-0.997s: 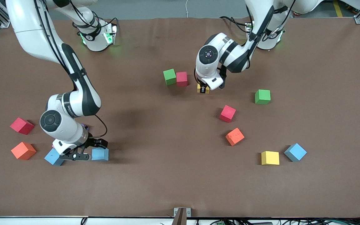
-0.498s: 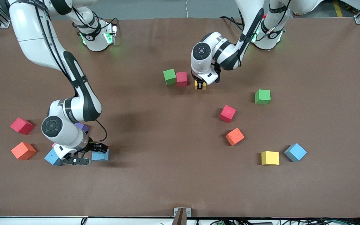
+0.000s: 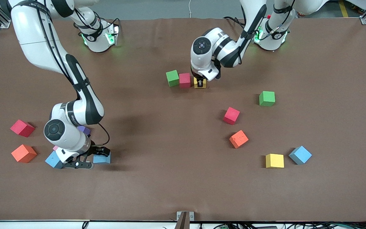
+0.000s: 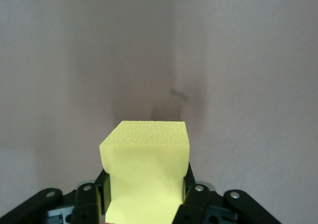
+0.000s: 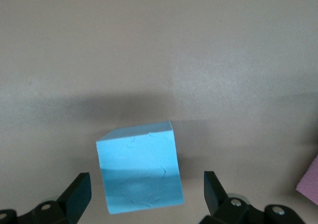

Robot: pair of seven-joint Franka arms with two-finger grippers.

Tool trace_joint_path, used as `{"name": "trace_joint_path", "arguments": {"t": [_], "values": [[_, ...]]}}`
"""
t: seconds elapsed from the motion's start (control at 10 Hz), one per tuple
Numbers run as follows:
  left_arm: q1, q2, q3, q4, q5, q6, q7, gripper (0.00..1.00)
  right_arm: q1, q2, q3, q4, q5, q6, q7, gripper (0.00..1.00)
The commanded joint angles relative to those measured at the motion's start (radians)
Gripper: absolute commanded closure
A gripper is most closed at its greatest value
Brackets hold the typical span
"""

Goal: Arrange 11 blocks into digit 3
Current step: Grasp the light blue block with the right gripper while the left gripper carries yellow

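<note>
My left gripper (image 3: 199,83) is shut on a yellow block (image 3: 200,84), low and right beside the red block (image 3: 185,80) that touches a green block (image 3: 172,78). In the left wrist view the yellow block (image 4: 146,169) fills the gap of the left gripper (image 4: 145,196). My right gripper (image 3: 91,157) is open, low at a light blue block (image 3: 103,158) toward the right arm's end. In the right wrist view that block (image 5: 140,169) lies between the fingers (image 5: 79,191) of the right gripper (image 5: 145,194), touching neither.
Loose near the right gripper: light blue (image 3: 53,160), orange (image 3: 23,153), red (image 3: 22,128), purple (image 3: 84,129), and a pink block (image 5: 310,182) mostly hidden. Toward the left arm's end: green (image 3: 267,98), red (image 3: 231,115), orange (image 3: 238,139), yellow (image 3: 274,161), light blue (image 3: 300,155).
My left gripper has carried the yellow block toward the red block until it is right beside it. My right gripper has settled lower around the light blue block, still open.
</note>
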Motion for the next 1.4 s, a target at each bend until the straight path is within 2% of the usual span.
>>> {"name": "trace_joint_path", "arguments": {"t": [0.0, 0.1, 0.2, 0.5, 0.7, 0.8, 1.3], "values": [[-0.007, -0.022, -0.015, -0.048, -0.013, 0.060, -0.012, 0.79, -0.008, 0.025, 0.011, 0.015, -0.025, 0.038, 0.002, 0.00], [-0.022, -0.019, -0.018, -0.070, -0.013, 0.083, -0.015, 0.79, -0.005, 0.037, 0.011, 0.017, -0.025, 0.040, 0.002, 0.04], [-0.025, -0.016, -0.018, -0.081, -0.011, 0.098, -0.015, 0.79, -0.002, 0.041, 0.011, 0.018, -0.025, 0.042, 0.002, 0.13], [-0.022, -0.013, -0.015, -0.081, -0.007, 0.135, -0.036, 0.79, -0.007, 0.042, 0.011, 0.018, -0.025, 0.042, -0.001, 0.70], [-0.019, -0.011, -0.009, -0.081, -0.002, 0.158, -0.051, 0.79, -0.010, 0.040, 0.011, 0.020, -0.025, 0.040, -0.001, 0.93], [-0.022, -0.011, -0.009, -0.085, 0.002, 0.160, -0.052, 0.79, -0.011, 0.038, 0.011, 0.020, -0.023, 0.039, 0.002, 0.96], [-0.022, 0.010, -0.007, -0.084, 0.030, 0.168, -0.058, 0.79, -0.008, 0.029, 0.011, 0.020, -0.010, 0.025, 0.066, 1.00]]}}
